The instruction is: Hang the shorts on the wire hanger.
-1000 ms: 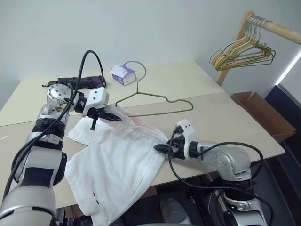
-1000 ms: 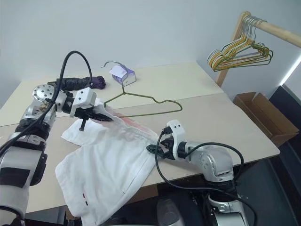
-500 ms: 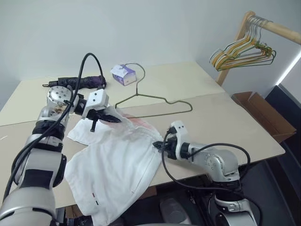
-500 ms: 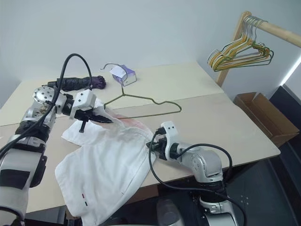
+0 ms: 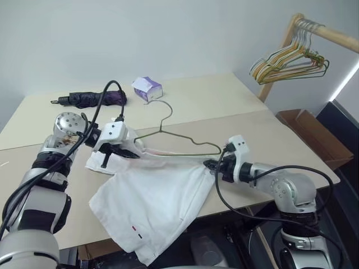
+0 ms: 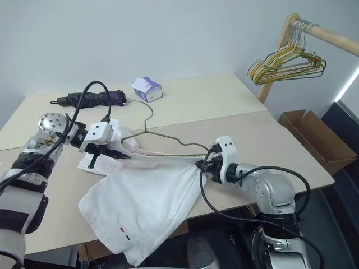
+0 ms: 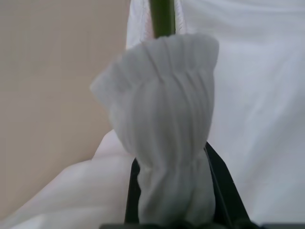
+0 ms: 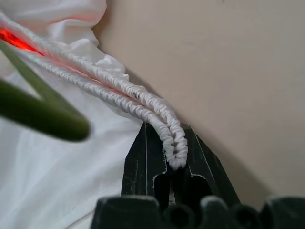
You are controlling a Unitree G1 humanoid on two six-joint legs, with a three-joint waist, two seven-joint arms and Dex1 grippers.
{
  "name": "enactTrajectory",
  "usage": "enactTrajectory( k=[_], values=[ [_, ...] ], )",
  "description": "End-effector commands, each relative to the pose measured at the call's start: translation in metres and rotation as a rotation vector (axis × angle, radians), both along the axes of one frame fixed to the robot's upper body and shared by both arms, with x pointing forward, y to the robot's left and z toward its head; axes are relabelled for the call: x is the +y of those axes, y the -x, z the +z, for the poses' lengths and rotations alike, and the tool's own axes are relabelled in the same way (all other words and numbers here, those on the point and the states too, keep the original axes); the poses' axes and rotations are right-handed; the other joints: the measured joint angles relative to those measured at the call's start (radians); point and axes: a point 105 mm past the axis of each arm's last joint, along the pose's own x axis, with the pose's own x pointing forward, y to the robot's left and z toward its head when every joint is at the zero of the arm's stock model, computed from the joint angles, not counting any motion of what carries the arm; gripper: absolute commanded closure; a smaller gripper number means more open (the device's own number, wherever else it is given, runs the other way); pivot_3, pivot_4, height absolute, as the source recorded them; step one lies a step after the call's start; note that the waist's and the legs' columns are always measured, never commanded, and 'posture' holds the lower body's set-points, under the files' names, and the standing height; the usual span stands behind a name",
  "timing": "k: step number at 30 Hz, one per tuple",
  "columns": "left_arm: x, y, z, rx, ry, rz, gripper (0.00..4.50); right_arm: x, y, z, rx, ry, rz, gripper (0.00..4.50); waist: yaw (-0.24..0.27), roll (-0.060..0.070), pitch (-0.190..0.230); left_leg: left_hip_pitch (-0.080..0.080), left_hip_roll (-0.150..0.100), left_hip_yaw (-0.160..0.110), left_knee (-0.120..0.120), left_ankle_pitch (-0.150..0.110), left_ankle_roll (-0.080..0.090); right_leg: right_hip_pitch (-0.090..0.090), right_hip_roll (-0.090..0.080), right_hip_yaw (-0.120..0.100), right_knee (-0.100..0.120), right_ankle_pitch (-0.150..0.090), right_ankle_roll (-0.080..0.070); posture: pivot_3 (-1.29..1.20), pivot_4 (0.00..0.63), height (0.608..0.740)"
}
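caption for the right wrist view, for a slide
Right gripper shut on the shorts at the gathered waistband, wire hanger crossing close by.

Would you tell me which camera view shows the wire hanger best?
The left eye view: the whole wire hanger shows, hook to bar, beside the shorts. The right eye view shows it much the same. Each wrist view gives just a blurred green stretch of wire near the gathered waistband.

White shorts [image 5: 157, 196], small red mark near hem, pinkish-red along waistband. Grey-green wire hanger [image 5: 188, 141]. Dark purple umbrella [image 5: 92, 99]. Purple-white box [image 5: 147, 88]. Beige table [image 5: 269, 134]. Yellow, green hangers [image 5: 286, 61].
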Motion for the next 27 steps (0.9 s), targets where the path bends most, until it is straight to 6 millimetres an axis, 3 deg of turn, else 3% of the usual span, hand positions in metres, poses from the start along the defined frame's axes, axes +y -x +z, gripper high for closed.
enactTrajectory(
  k=[1,5,12,24,27],
  values=[
    [0.020,0.004,-0.003,-0.015,-0.079,0.017,4.50,-0.022,-0.010,0.024,-0.097,0.022,-0.060,4.47,0.000,0.000,0.000,0.000,0.000,0.000,0.000,0.000,0.000,0.000,0.000,0.000,0.000,0.000,0.000,-0.35,0.000,0.740],
    [0.021,0.004,-0.004,-0.004,-0.051,0.043,4.50,-0.025,-0.008,0.027,-0.107,0.040,-0.039,4.47,0.002,0.000,0.000,0.000,0.000,0.000,0.000,0.000,0.000,0.000,0.000,0.000,0.000,0.000,0.000,-0.34,0.000,0.740],
    [0.020,-0.003,0.014,-0.027,0.068,0.099,4.50,-0.027,-0.005,0.022,-0.096,0.054,-0.026,4.47,0.002,0.000,0.000,0.000,0.000,0.000,0.000,0.000,0.000,0.000,0.000,0.000,0.000,0.000,0.000,-0.34,0.000,0.740],
    [0.041,-0.004,0.001,-0.067,-0.098,0.129,4.50,-0.032,-0.009,0.028,-0.120,0.053,-0.028,4.47,0.004,0.000,0.000,0.000,0.000,0.000,0.000,0.000,0.000,0.000,0.000,0.000,0.000,0.000,0.000,-0.33,0.000,0.740],
    [0.039,-0.009,0.003,-0.074,-0.051,0.163,4.50,-0.033,-0.008,0.029,-0.121,0.057,-0.025,4.47,0.004,0.000,0.000,0.000,0.000,0.000,0.000,0.000,0.000,0.000,0.000,0.000,0.000,0.000,0.000,-0.33,0.000,0.740]
  ],
)
